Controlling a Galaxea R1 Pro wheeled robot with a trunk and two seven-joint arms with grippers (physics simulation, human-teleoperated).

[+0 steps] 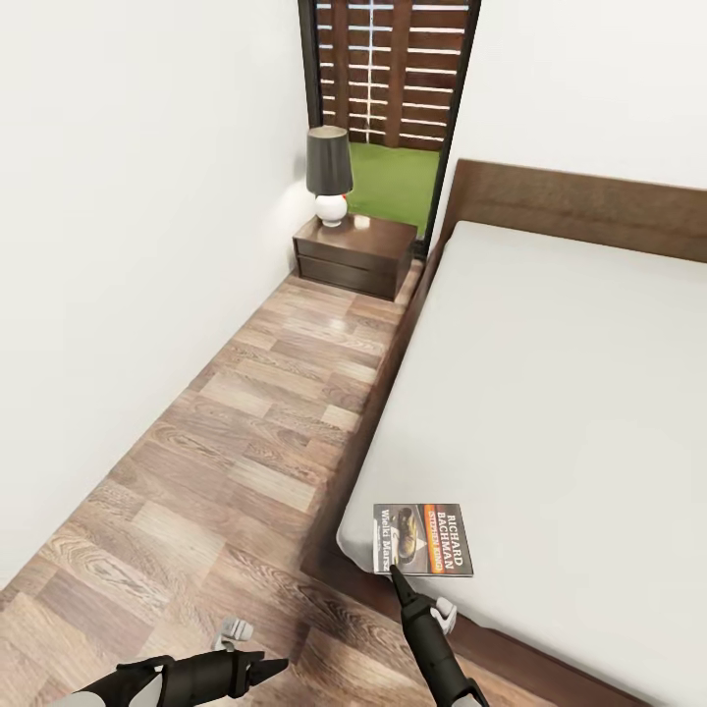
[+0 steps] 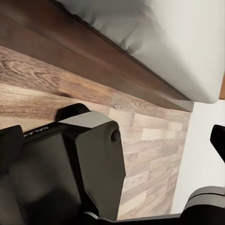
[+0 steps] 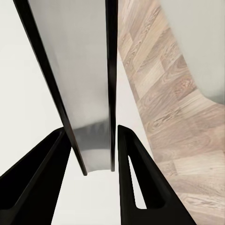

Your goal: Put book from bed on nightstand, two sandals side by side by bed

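Items counted in the head view:
- One thick dark grey book [image 1: 423, 538] with an orange band, lower centre.
- One large bed [image 1: 589, 393] with light grey mattress, right.
- One dark brown two-drawer nightstand [image 1: 354, 253], upper centre.
- One black-shaded lamp [image 1: 329, 174] on a white base.
- Two black grippers: left [image 1: 270, 668], right [image 1: 398, 577].
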